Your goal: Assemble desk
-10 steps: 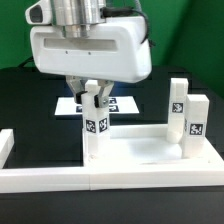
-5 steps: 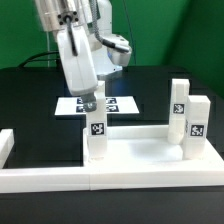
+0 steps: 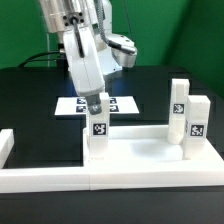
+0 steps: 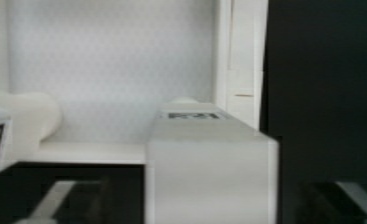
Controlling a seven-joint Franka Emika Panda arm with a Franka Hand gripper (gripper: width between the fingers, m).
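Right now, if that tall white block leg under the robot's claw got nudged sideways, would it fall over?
Possibly. The tall white plastic block leg stands upright and narrow, so it looks tippy. The end effector sits at its top and may steady it. It looks rigid and probably light.

You have three upright legs: one (image 3: 97, 138) at centre-left of the exterior view and two, (image 3: 179, 108) and (image 3: 196, 126), at the right. There is one tabletop panel (image 3: 140, 150) in the lower middle. One marker board (image 3: 75, 104) lies on the table left of centre, and one gripper (image 3: 95, 104) sits over the centre-left leg.
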